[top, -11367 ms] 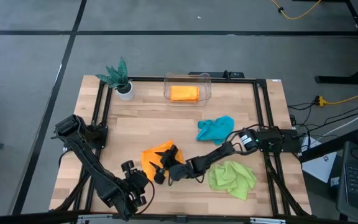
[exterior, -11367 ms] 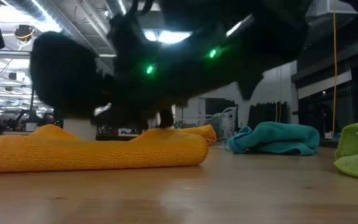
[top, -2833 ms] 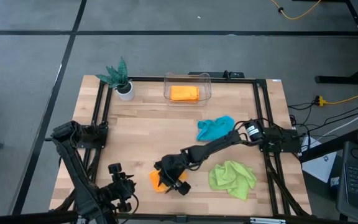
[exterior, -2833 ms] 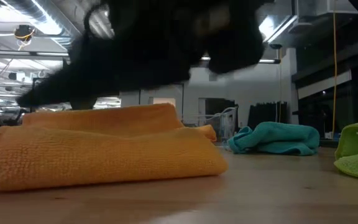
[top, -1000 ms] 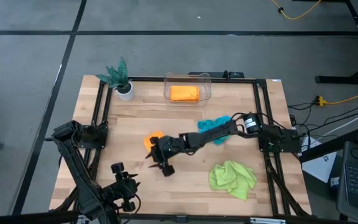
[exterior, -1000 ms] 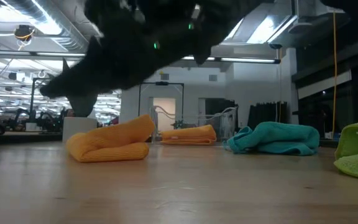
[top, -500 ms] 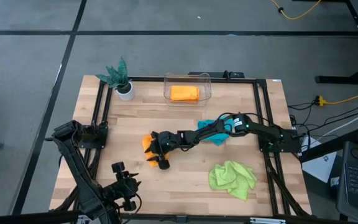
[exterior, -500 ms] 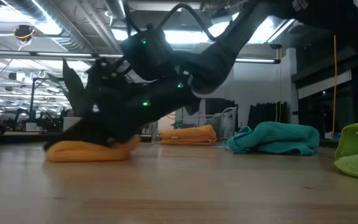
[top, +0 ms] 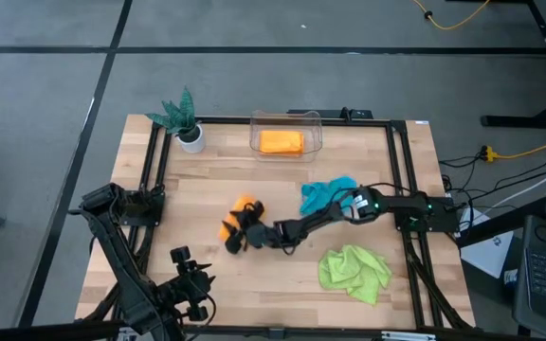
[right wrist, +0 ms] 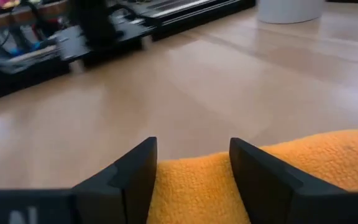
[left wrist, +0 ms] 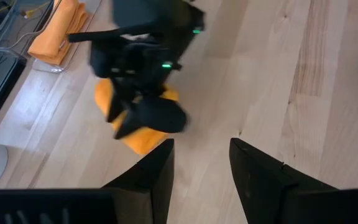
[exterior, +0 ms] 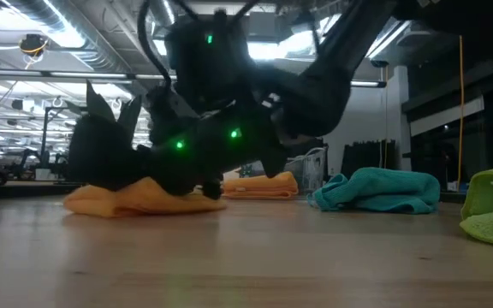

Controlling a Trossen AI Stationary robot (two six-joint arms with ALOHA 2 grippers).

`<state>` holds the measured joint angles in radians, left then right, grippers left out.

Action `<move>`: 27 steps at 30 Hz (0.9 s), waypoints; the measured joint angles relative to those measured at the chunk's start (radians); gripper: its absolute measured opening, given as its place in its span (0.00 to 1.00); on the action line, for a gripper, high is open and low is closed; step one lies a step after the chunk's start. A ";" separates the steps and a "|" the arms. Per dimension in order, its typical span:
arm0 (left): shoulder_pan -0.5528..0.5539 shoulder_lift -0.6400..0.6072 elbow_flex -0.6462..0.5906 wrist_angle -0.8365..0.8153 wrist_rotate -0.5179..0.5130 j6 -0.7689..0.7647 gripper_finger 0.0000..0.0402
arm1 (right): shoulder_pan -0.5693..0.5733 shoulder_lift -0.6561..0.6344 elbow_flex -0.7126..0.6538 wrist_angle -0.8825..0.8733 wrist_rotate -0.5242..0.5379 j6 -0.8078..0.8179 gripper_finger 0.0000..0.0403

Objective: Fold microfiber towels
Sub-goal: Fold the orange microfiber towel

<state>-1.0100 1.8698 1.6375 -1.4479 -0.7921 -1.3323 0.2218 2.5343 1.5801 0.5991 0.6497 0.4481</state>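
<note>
Active towel: folded orange microfiber towel (top: pixel 236 220), lying on the table (top: pixel 282 170) at about 9 o'clock from its centre, long axis running roughly 1 to 7 o'clock in the high view.
Right gripper (top: pixel 236 238): reaches across from the 3 o'clock edge and sits on the towel's 5 o'clock end. In its wrist view the fingers (right wrist: pixel 135 168) stand apart with orange cloth between and beneath them; not clamped.
Key relation: the towel extends from the right gripper toward 11 o'clock. A judgement: any pressing or shifting move works along that axis.
Left gripper (top: pixel 189 278): parked near the 7 o'clock corner, fingers (left wrist: pixel 157 165) apart, empty, well apart from the towel. The right arm is nearer.
Towel count: four. Two orange, the second (top: pixel 281 142) folded inside a clear bin (top: pixel 312 121) at 12 o'clock; one teal towel (top: pixel 325 195), crumpled, at 2 o'clock; one lime green towel (top: pixel 354 271), crumpled, at 4 o'clock.
Progress estimate: two folded, two remaining.
Other: one potted plant (top: pixel 183 117), 11 o'clock corner.
</note>
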 joint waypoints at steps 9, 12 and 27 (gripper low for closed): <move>0.000 0.000 0.000 0.000 0.000 0.000 0.37 | 0.050 -0.031 0.100 -0.015 0.035 -0.182 0.51; 0.000 0.000 0.000 0.001 0.000 0.000 0.37 | 0.052 -0.063 0.138 -0.037 0.050 -0.296 0.51; 0.000 0.000 0.000 0.002 0.001 0.007 0.37 | -0.011 -0.253 0.153 -0.691 -0.619 -0.636 0.51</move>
<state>-1.0100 1.8698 1.6371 -1.4456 -0.7914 -1.3251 0.2110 2.2817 1.7328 -0.0919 0.0307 -0.1877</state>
